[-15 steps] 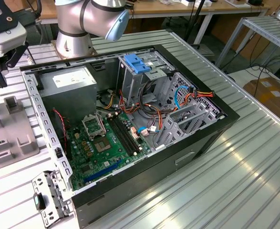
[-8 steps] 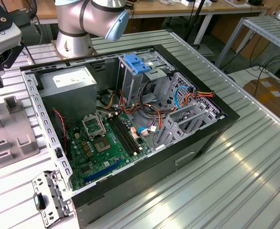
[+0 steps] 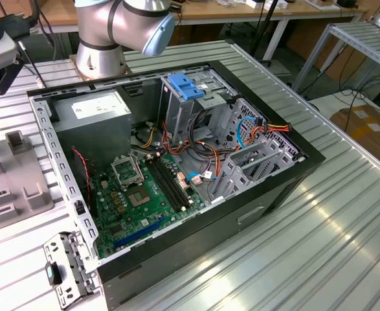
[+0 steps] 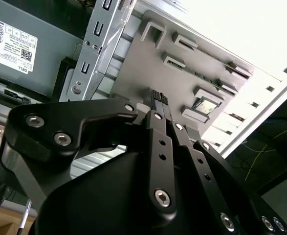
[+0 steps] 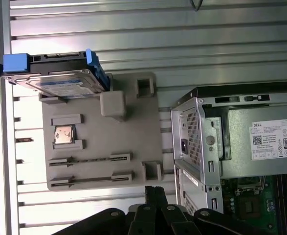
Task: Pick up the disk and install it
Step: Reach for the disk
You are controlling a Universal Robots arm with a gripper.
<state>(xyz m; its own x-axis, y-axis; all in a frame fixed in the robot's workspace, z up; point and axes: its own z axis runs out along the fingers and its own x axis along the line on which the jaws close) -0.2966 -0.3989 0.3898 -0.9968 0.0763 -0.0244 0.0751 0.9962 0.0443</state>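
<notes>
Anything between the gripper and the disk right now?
Nothing tall that shows. In the first wrist view the gripper, jaws shut, is at one edge of the grey fixture plate, with the disk at the opposite end. Between them lie only low clips, a small chip and a raised block beside the disk.

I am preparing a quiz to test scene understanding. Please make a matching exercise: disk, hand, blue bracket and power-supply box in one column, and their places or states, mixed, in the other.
Things
1. disk
2. hand
3. blue bracket
4. power-supply box

Places or states
A. tops the tall metal cage
B. shut, empty, near the grey plate
C. lies on that plate, outside the computer case
D. grey with a white label, in a corner of the case

Pairs: 1-C, 2-B, 3-A, 4-D
</notes>
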